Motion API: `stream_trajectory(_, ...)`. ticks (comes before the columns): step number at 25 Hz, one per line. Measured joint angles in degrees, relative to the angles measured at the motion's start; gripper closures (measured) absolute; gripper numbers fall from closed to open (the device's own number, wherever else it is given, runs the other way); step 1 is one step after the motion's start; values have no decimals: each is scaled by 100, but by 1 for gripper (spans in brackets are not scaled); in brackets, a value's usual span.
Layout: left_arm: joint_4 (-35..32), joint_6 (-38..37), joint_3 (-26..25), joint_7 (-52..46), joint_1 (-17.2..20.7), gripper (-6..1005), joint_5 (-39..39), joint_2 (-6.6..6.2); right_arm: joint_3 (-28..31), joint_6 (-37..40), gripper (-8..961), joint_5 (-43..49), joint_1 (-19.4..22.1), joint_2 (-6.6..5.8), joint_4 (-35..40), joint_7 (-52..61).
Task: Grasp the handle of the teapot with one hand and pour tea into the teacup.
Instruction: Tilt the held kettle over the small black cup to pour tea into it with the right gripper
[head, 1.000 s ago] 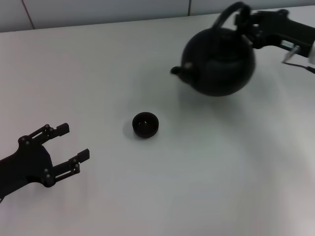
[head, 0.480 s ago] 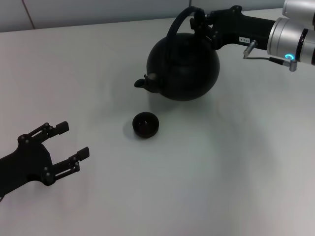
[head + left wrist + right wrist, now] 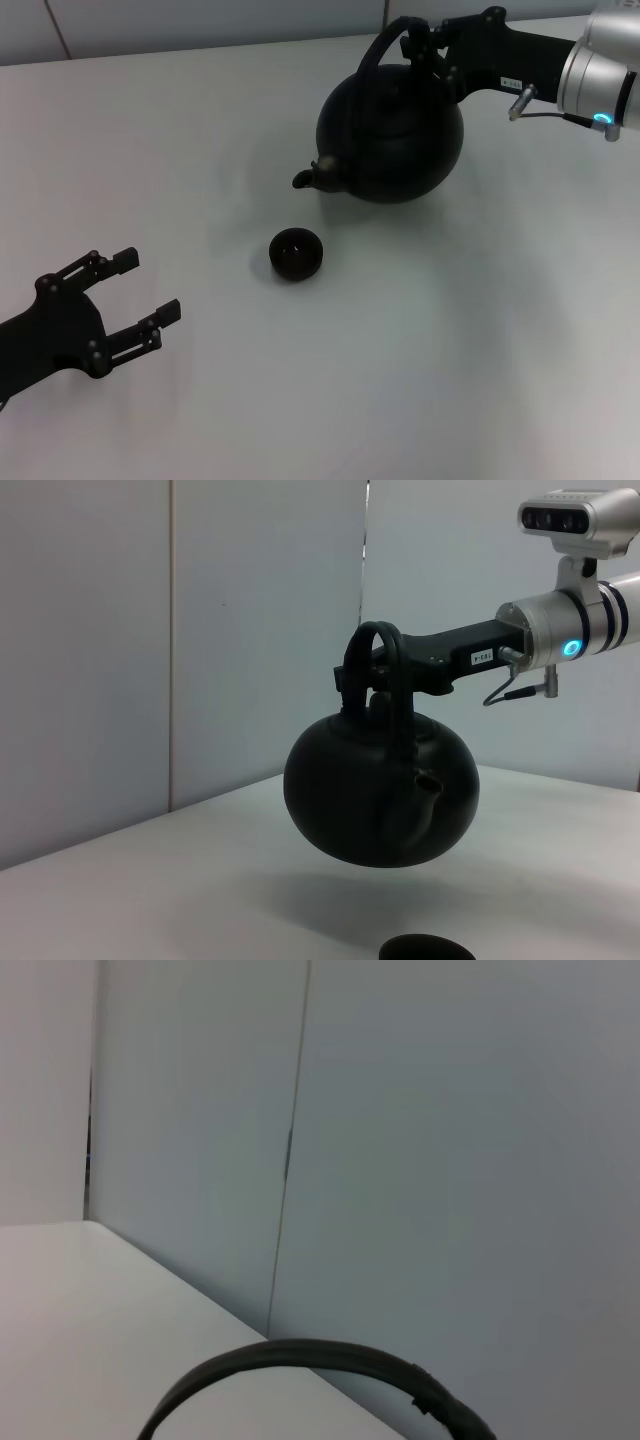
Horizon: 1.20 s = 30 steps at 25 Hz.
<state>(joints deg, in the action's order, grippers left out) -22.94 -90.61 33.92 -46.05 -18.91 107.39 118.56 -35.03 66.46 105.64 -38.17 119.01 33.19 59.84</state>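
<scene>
Nearest, left gripper (image 3: 135,290) idle at near left, fingers spread and empty, teacup (image 3: 296,253) upright mid-table, beyond it teapot (image 3: 392,135) held clear of the table (image 3: 200,150), spout aimed left and nearward, right gripper (image 3: 425,45) clamped on handle (image 3: 385,45) at far right.

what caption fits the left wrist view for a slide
Right gripper holds the teapot by its handle, lifted above the table.

teacup (image 3: 428,948): cut by left wrist view's bottom edge
handle (image 3: 310,1370): only its arch shows, right wrist view's bottom
</scene>
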Motion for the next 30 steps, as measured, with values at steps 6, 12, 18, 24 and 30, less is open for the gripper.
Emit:
stream_trajectory(6, 38, 0, 0, 0, -1, 198, -1, 0, -4, 38, 876, 0, -20, 0, 80, -448)
stream_trajectory(12, 51, 2, -4, 0, -11, 198, -1, 0, -30, 124, 876, -67, -32, 5, 147, -904)
stream_trajectory(18, 53, 46, -19, 0, -8, 198, 0, 0, -531, 104, 875, -547, 78, 23, 233, -1305)
stream_trajectory(24, 53, 58, -19, -14, -14, 198, -16, 0, -747, 60, 875, -607, 101, 25, 338, -1480)
stream_trajectory(30, 53, 62, -18, -38, -16, 198, -64, 0, -847, 56, 875, -607, 106, 26, 361, -1678)
